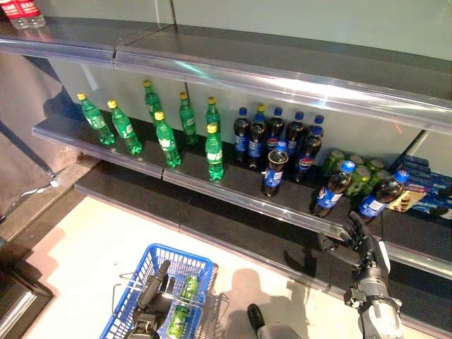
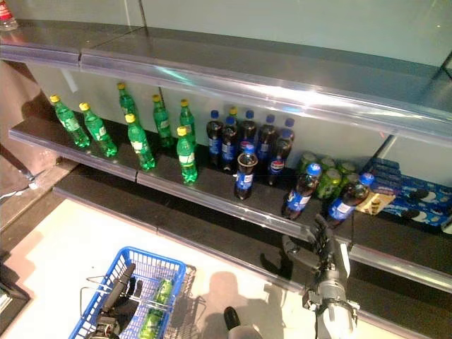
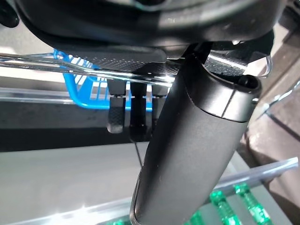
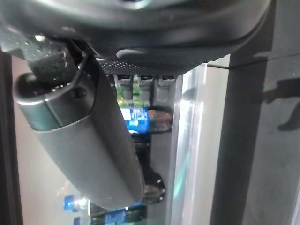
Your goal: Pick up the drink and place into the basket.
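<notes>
My left hand (image 1: 154, 286) is shut on the thin wire handles (image 3: 93, 65) of the blue basket (image 1: 176, 251), which hangs low at the left. A green bottle (image 1: 183, 304) lies in the basket. My right hand (image 1: 366, 247) is open and empty, with straight fingers. It is in front of the middle shelf's edge, just below two leaning dark cola bottles with blue caps (image 1: 333, 188) (image 1: 381, 196), and touches neither. The right wrist view shows a blue-labelled dark bottle (image 4: 138, 117) past the fingers.
Green bottles (image 1: 166, 138) stand on the left of the middle shelf (image 1: 212, 185) and dark cola bottles (image 1: 275, 134) in its middle. Green cans (image 1: 360, 176) and blue boxes (image 1: 424, 176) are at the right. An upper shelf (image 1: 282, 78) overhangs, and a dark bottom ledge (image 1: 233, 240) runs below.
</notes>
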